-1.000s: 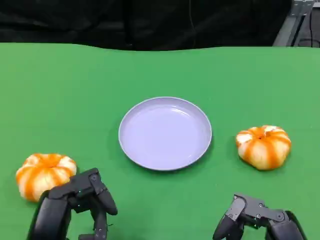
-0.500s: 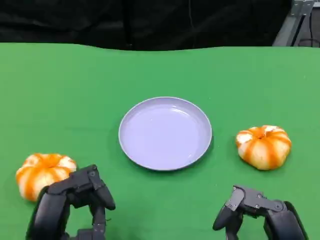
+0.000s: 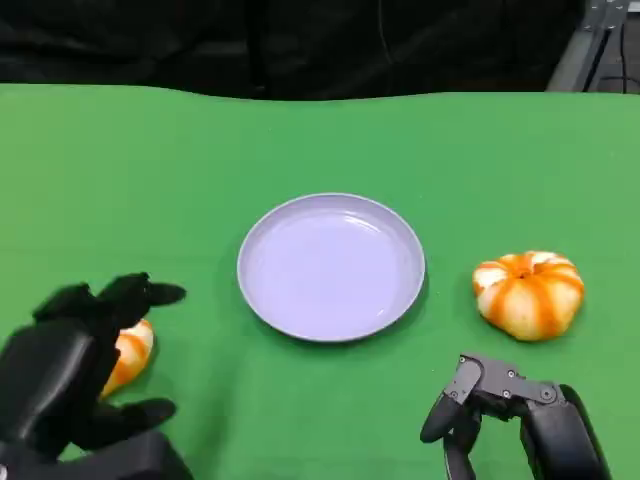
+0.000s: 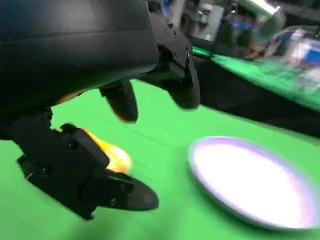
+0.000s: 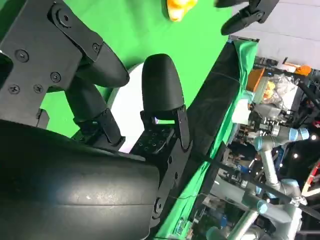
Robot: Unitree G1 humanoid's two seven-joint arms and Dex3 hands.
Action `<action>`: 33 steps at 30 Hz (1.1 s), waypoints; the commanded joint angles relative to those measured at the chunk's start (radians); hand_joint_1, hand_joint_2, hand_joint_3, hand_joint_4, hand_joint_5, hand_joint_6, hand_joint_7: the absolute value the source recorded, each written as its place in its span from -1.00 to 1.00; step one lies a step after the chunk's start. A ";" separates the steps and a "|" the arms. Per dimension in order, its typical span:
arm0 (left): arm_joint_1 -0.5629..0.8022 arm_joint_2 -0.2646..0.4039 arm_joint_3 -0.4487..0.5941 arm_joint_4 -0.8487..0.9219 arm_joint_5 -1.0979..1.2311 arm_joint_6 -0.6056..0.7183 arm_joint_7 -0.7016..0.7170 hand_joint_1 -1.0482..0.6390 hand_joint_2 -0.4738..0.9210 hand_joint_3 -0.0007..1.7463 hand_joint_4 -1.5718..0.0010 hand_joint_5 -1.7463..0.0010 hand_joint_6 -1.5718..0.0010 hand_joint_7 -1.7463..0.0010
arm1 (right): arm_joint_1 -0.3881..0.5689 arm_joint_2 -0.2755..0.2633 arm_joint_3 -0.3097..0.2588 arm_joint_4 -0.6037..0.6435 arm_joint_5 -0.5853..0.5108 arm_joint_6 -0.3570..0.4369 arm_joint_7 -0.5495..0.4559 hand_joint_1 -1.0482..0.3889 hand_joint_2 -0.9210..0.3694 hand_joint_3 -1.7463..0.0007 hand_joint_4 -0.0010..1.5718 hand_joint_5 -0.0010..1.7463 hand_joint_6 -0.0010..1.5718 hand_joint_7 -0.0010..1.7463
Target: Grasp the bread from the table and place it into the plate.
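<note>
Two orange-and-white pumpkin-shaped breads lie on the green table. My left hand [image 3: 70, 375] hovers over the left bread [image 3: 130, 350] and hides most of it. In the left wrist view that bread [image 4: 114, 156] sits between the spread fingers [image 4: 172, 75] and the thumb, partly hidden by the thumb. The right bread [image 3: 528, 293] lies free, right of the pale lilac plate [image 3: 331, 265], which is bare. My right hand [image 3: 510, 415] hovers at the front right, holding nothing, its fingers [image 5: 160, 90] apart.
The table's far edge meets a dark backdrop [image 3: 300, 50]. A metal frame [image 3: 590, 40] stands at the back right. The right wrist view shows the plate [image 5: 129, 107], the left bread [image 5: 180, 7] and lab equipment past the table.
My left hand has swung left over the left bread, covering most of it. The right hand edged slightly forward. Plate and right bread have not moved.
</note>
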State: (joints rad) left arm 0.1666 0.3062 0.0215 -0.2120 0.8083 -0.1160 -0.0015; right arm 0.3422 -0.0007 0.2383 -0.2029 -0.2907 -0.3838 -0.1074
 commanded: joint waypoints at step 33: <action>-0.521 0.106 -0.316 1.090 -0.062 -0.124 0.436 -0.06 0.90 -0.86 -0.21 -0.82 -0.26 -0.23 | 0.017 0.003 0.004 -0.003 -0.006 -0.038 -0.022 0.39 0.37 -1.00 0.17 0.94 0.18 0.57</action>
State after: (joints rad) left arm -0.3537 0.3924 -0.2766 0.8227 0.7496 -0.1907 0.3588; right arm 0.3582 0.0035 0.2476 -0.1954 -0.3017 -0.4122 -0.1253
